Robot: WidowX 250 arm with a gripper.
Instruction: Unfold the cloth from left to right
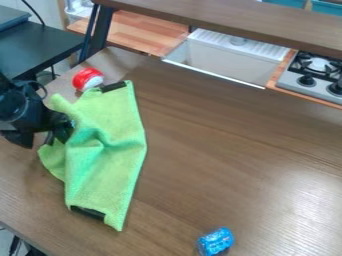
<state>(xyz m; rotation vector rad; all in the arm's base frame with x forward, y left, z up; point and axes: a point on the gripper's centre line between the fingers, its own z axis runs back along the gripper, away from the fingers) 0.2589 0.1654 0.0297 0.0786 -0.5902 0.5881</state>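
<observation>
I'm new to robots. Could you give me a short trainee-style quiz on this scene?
1. True or false: the small blue cylindrical object lies apart from the bright green fabric cloth.
2. At which side of the cloth, as pictured, is the black robot gripper? (a) right (b) left (c) bottom
3. Fill in: ____ black strips show along the cloth's edges.

Key: 1. true; 2. b; 3. two
</observation>
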